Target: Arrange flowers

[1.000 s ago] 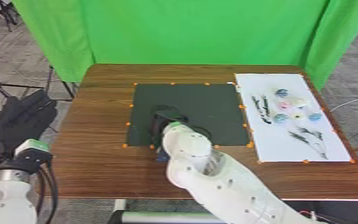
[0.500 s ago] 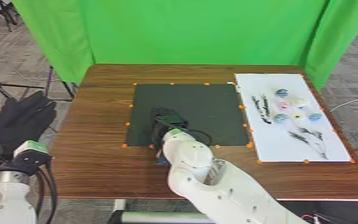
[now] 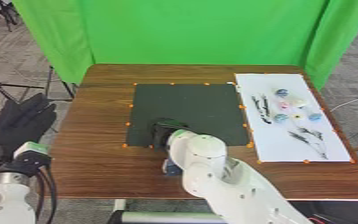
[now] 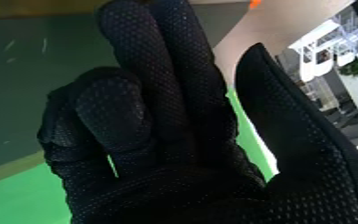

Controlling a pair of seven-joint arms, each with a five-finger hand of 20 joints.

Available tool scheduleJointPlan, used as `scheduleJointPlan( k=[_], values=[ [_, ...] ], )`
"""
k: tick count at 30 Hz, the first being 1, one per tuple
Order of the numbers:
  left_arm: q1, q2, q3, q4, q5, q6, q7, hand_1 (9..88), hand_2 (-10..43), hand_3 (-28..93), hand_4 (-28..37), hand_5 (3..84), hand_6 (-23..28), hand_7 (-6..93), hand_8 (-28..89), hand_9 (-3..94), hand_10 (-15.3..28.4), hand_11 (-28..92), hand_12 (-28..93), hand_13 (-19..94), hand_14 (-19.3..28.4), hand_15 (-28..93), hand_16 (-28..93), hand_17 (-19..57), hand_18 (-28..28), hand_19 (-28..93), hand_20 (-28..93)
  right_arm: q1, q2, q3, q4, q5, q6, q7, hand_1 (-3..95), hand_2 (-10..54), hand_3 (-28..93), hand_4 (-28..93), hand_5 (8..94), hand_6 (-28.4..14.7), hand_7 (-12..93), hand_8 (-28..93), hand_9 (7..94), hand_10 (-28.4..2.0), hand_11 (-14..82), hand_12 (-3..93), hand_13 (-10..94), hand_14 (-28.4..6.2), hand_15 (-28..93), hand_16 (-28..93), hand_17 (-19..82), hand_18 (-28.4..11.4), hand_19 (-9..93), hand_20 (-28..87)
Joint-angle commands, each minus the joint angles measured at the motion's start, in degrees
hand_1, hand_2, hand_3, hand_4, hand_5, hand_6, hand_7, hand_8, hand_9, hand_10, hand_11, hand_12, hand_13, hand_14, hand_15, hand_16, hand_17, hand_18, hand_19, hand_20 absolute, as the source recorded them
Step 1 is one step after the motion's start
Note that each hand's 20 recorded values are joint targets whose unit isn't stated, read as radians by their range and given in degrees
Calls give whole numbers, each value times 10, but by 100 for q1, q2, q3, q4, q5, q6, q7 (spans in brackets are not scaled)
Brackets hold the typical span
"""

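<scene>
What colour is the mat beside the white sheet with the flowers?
The mat is a very dark green, nearly black, seen best in the head view.

We see smooth brown wood on the table (image 3: 100,115), green cloth in the curtain (image 3: 202,32), a matt finish on the dark mat (image 3: 189,102) and white sheet (image 3: 273,147), and rough-textured black fabric gloving the right hand (image 3: 168,126).

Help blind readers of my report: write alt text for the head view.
Right robot hand over a dark mat on a brown table; flowers and sprigs on a white sheet at right; left robot hand beyond the table's left edge.
</scene>
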Motion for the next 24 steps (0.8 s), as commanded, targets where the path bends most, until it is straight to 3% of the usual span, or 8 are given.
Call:
scheduleJointPlan(
  k=[1,6,13,18,24],
  values=[
    [-2,30,54,-13,3,72,-54,306,168,741,-251,436,75,336,-150,335,142,364,142,205,129,536,-71,-55,134,386,152,-7,-158,-44,167,-139,103,31,258,127,702,-136,804,-57,155,-111,811,-187,153,186,712,-162,677,311,363,-284,875,341],
    [-122,17,122,34,11,38,-154,307,165,742,-252,433,76,334,-148,328,142,366,141,198,129,535,-73,-56,133,387,152,-42,-248,-27,399,-315,153,101,255,128,702,-134,791,-59,141,-111,799,-188,145,175,714,-158,671,302,364,-284,873,341],
    [-38,-11,80,4,21,59,-164,306,165,740,-253,431,77,335,-148,326,142,368,139,200,130,536,-74,-57,133,387,152,-57,-226,4,440,-423,353,118,250,129,707,-134,782,-66,132,-111,787,-190,143,168,711,-158,666,296,361,-284,871,338],
    [-67,-43,124,14,44,18,-262,306,164,740,-253,430,76,336,-148,326,142,370,139,203,130,536,-73,-57,133,387,152,-66,-233,-5,375,-513,481,6,248,130,709,-134,778,-67,132,-108,776,-191,142,166,711,-157,666,293,362,-284,871,336],
    [-23,-67,102,5,52,17,-237,306,165,739,-252,429,76,335,-148,326,143,370,138,203,131,536,-72,-58,133,387,152,-73,-185,35,142,-500,508,87,239,133,716,-133,768,-67,168,-92,759,-198,136,165,706,-160,662,287,357,-284,869,336]
  ],
)
